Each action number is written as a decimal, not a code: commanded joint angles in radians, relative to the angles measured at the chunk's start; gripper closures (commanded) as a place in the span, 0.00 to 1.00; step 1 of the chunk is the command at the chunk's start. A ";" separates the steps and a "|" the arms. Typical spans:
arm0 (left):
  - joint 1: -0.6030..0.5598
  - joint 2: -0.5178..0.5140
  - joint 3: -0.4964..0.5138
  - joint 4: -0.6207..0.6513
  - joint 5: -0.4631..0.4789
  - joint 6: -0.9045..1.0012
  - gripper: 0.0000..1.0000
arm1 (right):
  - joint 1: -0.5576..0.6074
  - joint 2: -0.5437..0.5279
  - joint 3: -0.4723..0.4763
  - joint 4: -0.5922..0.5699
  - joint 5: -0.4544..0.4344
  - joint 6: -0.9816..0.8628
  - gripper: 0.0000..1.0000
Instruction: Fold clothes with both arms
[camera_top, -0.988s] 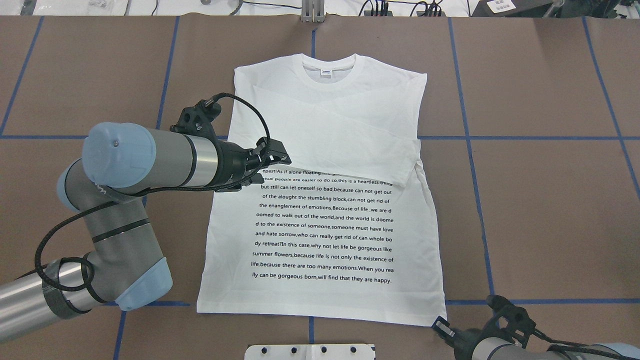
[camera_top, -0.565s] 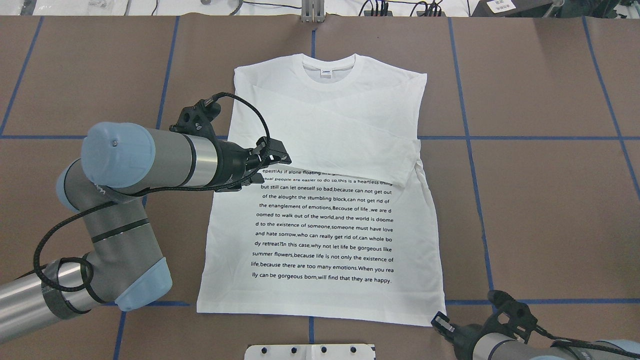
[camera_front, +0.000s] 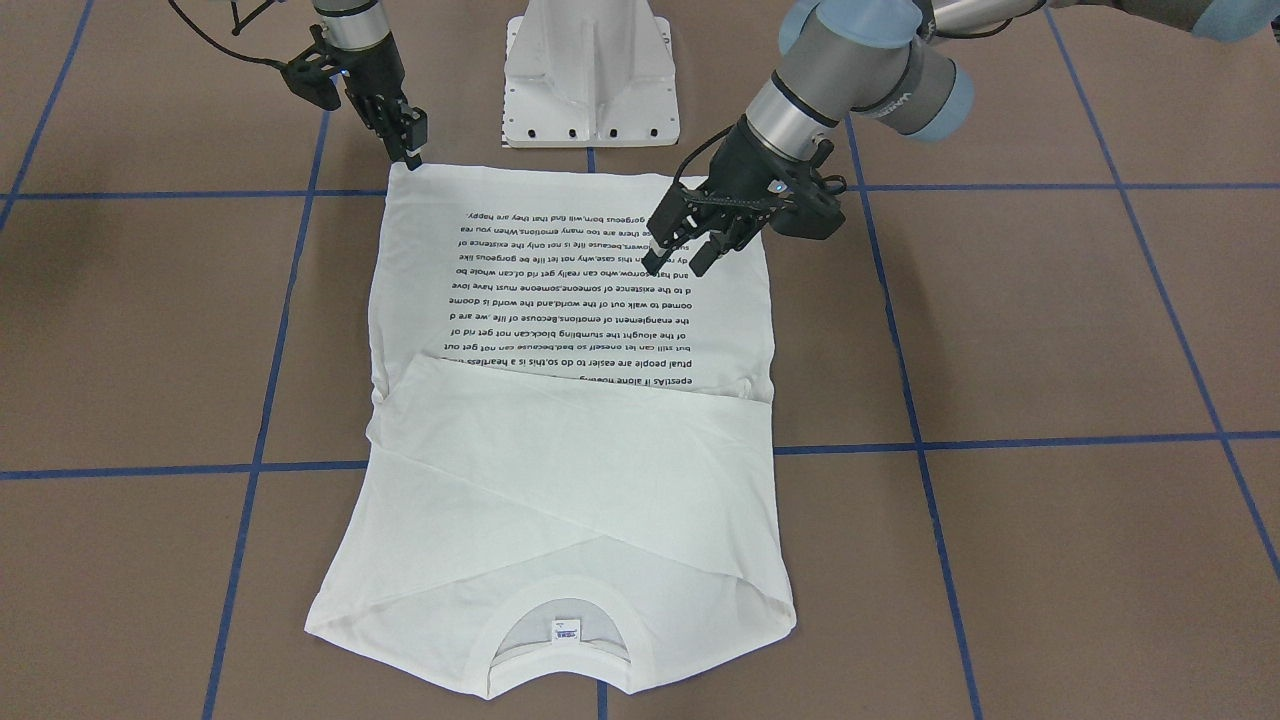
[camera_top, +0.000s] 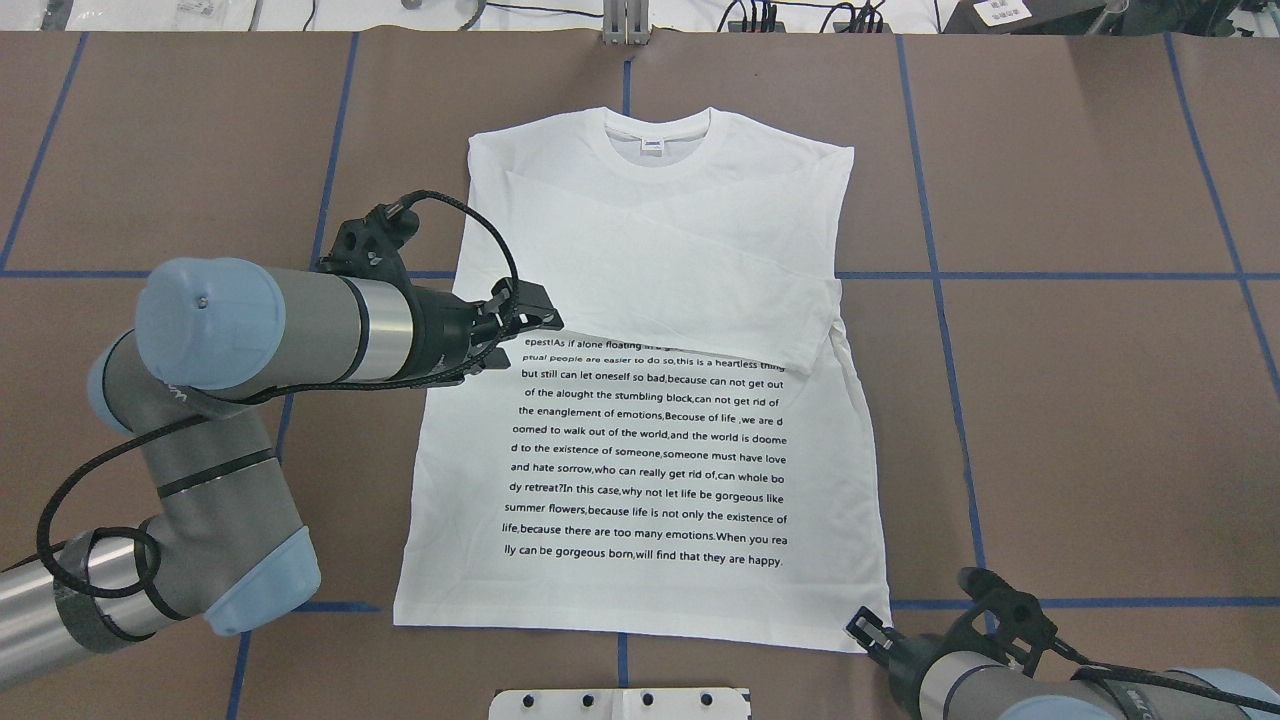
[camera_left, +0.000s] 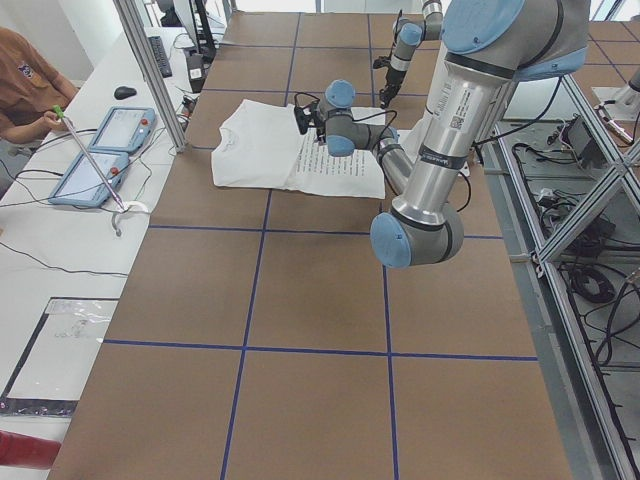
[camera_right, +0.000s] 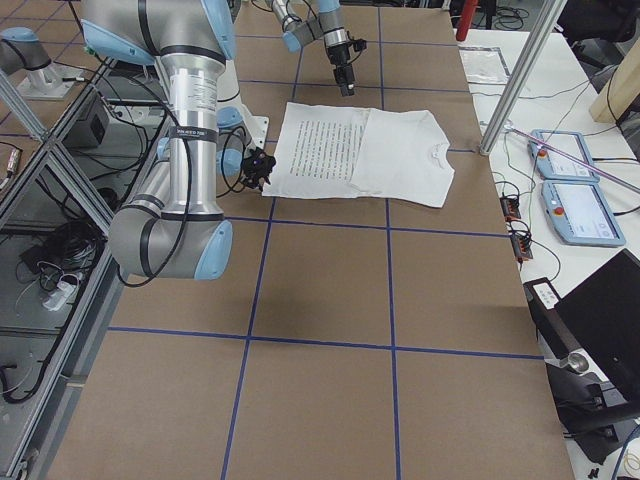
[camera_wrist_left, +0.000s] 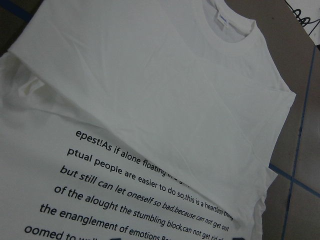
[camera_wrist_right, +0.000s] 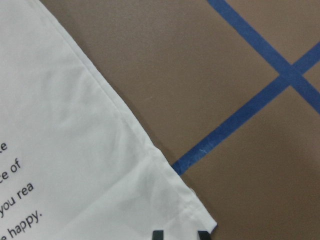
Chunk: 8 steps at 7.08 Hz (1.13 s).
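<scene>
We read black print (camera_top: 650, 450) on the shirt (camera_top: 450, 500): "but still can let oneself so bad,because can not get out", closing "will find that they are happy." We cannot read the neck label (camera_top: 652, 146).

Surface: my table (camera_top: 1100, 400), brown and flat, ruled into large squares by blue tape lines (camera_top: 1000, 275).
Lying on it: white T-shirt (camera_top: 650, 460), print upward, sleeves folded across the chest, collar farthest from me.
Standing on it: my white pedestal base (camera_front: 592, 70), near the hem.
</scene>
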 joint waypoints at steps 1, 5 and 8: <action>0.006 0.010 -0.016 0.000 0.031 0.003 0.21 | 0.026 0.073 -0.019 -0.084 0.042 0.000 0.32; 0.006 0.012 -0.015 0.000 0.031 0.008 0.21 | 0.053 0.039 -0.035 -0.091 0.098 -0.020 0.34; 0.006 0.012 -0.015 0.000 0.031 0.006 0.21 | 0.077 0.036 -0.040 -0.087 0.135 -0.033 0.36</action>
